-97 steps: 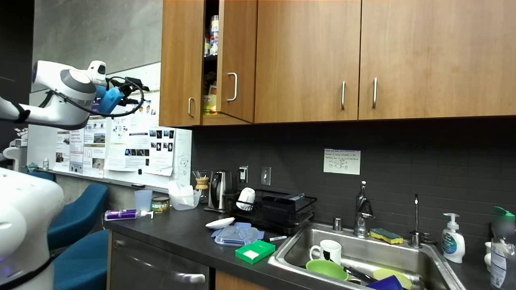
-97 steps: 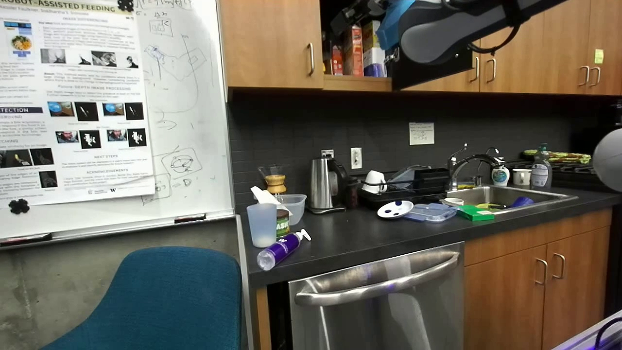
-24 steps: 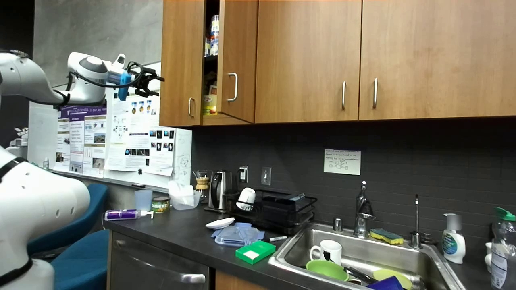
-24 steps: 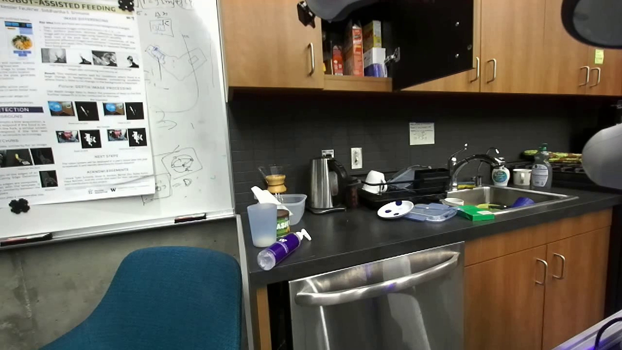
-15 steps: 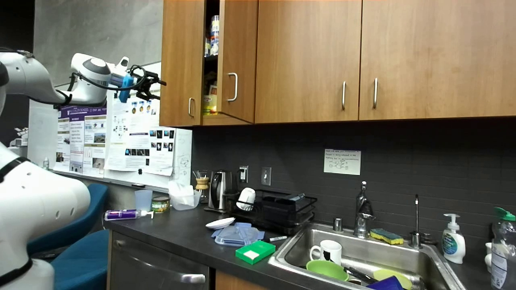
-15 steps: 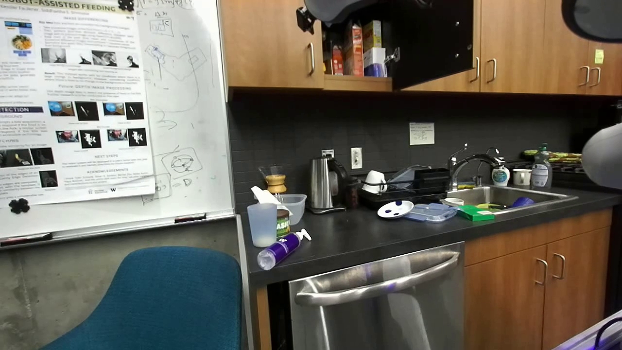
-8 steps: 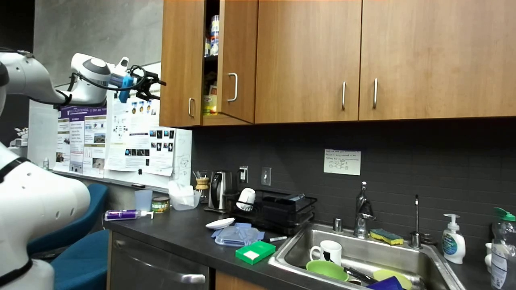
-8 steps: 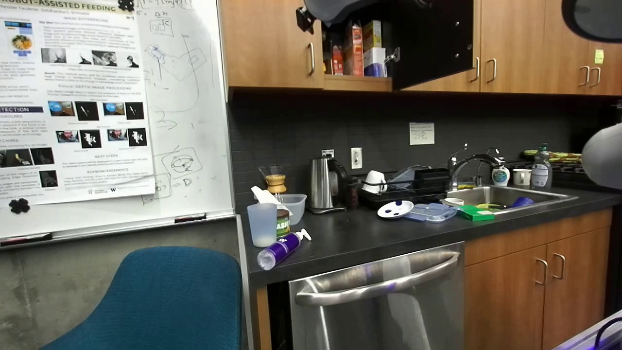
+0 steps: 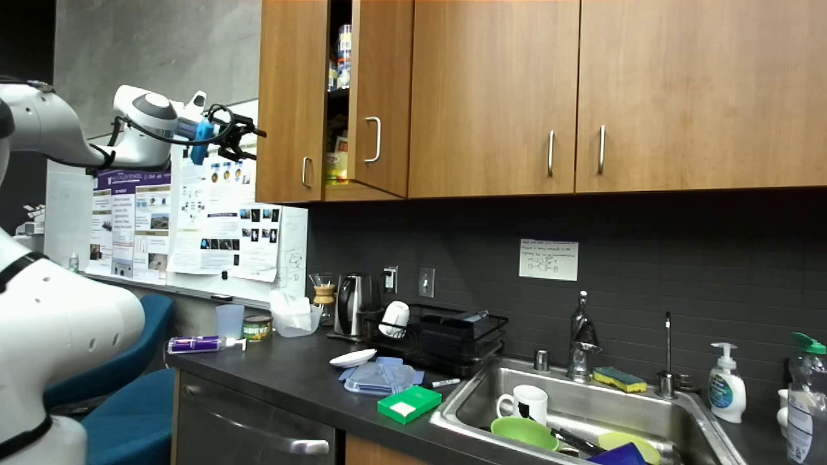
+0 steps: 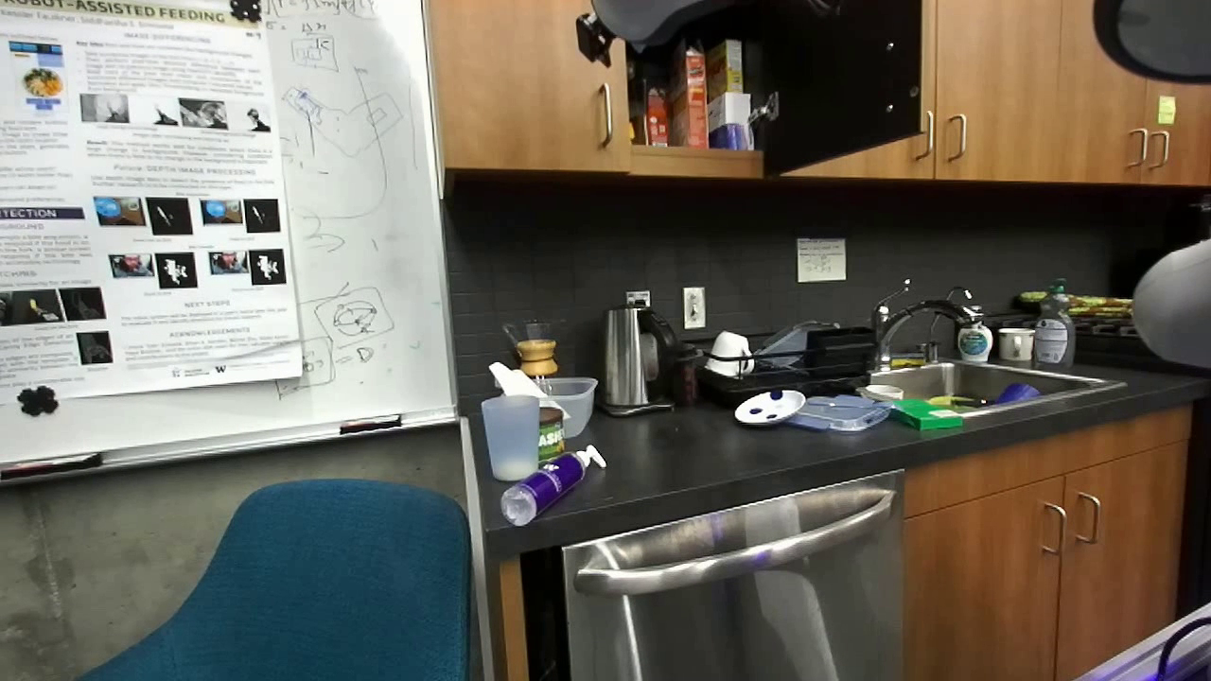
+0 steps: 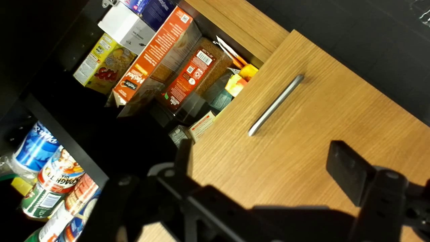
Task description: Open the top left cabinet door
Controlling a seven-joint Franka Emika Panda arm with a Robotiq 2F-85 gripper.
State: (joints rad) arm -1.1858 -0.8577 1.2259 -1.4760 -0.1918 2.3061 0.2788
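Since the earliest pictures, the arm (image 9: 145,148) had carried its jaws closer to the top left cabinet door (image 9: 291,97), and the blue block (image 9: 202,141) at its wrist had come more upright. The purple poster header (image 9: 132,177) had come out from behind the arm. In an exterior view, more of the open door's dark inner side (image 10: 842,85) and its silver hinge (image 10: 764,107) had been uncovered.
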